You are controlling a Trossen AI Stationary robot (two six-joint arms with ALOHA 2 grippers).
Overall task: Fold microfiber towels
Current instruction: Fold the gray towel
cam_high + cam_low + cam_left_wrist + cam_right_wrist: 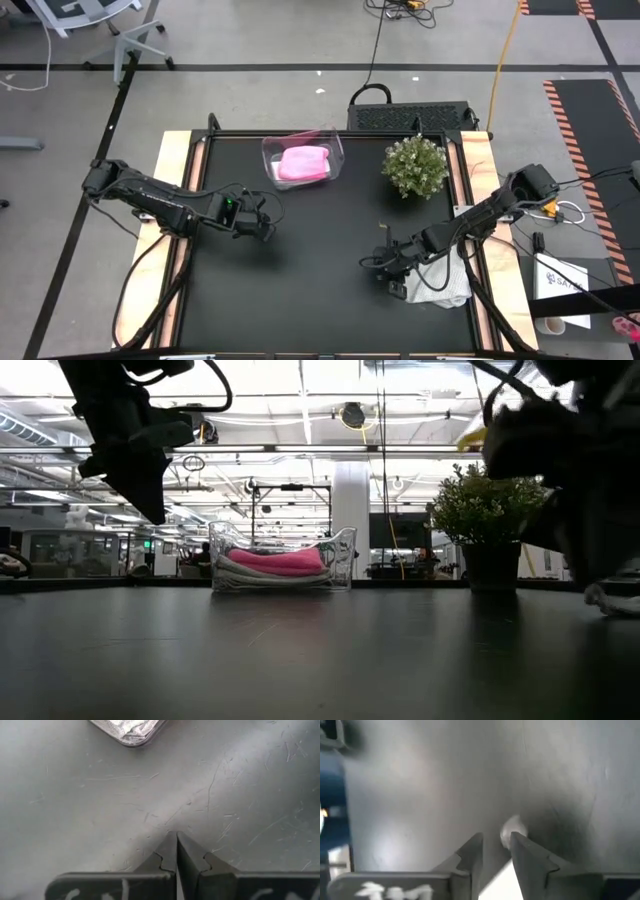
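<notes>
**Mia:** Where are the towels?

**Ben:** A white towel lies crumpled near the right front corner of the worktop. A pink towel sits folded in the clear bin at the back, on top of a pale one. I think the bin is where folded towels go.

**Mia:** What is the right gripper doing?

**Ben:** It is low at the white towel's edge. Its jaws are narrow, with a small bit of white cloth between them. It looks like it pinches a corner so it can spread the towel out.

**Mia:** And the left gripper?

**Ben:** It hangs over bare worktop, well away from the white towel. Its jaws are closed on nothing. It seems to wait.

**Mia:** And the plant?

**Ben:** It just stands beside the bin.
</notes>
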